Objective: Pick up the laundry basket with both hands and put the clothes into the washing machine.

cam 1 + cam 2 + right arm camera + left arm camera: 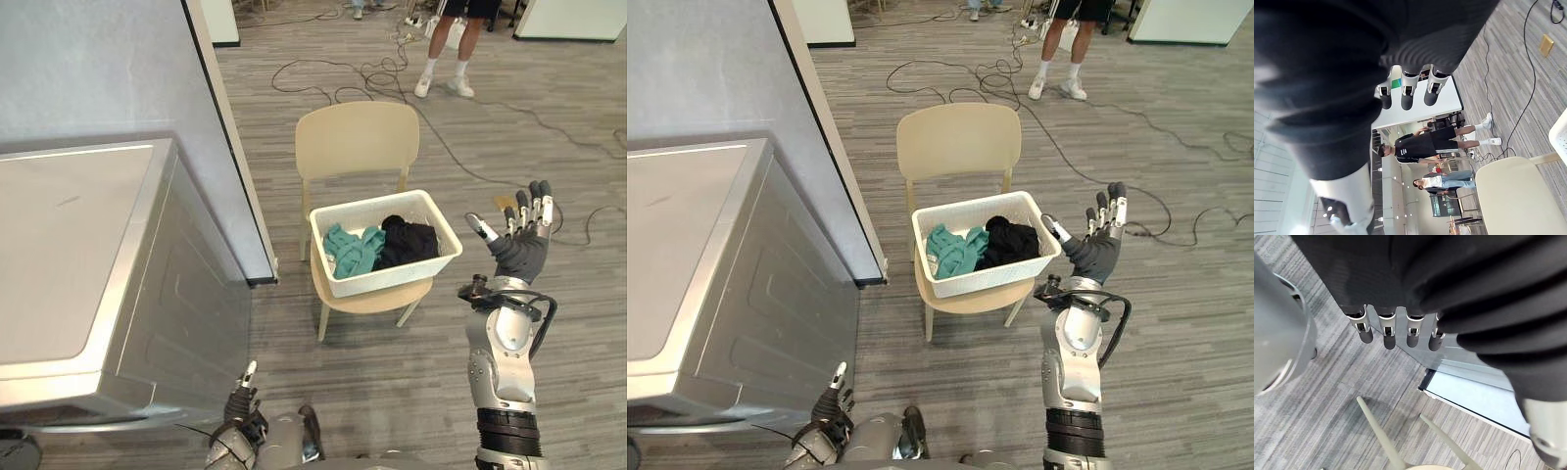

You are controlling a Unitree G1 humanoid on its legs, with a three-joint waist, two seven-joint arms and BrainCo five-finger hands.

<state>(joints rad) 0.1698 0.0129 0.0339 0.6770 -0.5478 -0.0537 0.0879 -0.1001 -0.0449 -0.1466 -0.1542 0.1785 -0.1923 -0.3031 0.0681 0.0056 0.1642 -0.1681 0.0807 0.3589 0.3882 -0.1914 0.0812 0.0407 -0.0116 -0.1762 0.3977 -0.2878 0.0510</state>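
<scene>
Centrally, one white basket point(384, 280) sits on the seat of one beige chair point(358, 137), with its rim clear of both hands. It holds two pieces of clothing: a teal cloth point(353, 251) on the left and a black cloth point(409, 241) on the right, touching each other.

The right hand point(520, 253) is raised at the right of the frame, near the basket's right end but apart from it. Its fingers are straight and spread, its palm faces the basket, and it grips nothing. The left hand point(239, 396) hangs low at the bottom edge, left of centre and well apart from the basket. Its fingers are relaxed and loose, and it also holds nothing.

One silver-grey washer point(88, 264) fills the left of the frame, its front just beside the left hand. A grey panel point(98, 69) stands behind it in the upper left, and its dark edge comes down near the chair's left side. Loose cables point(372, 73) lie on the floor behind the chair, and a person's legs point(437, 39) stand at the top edge.
</scene>
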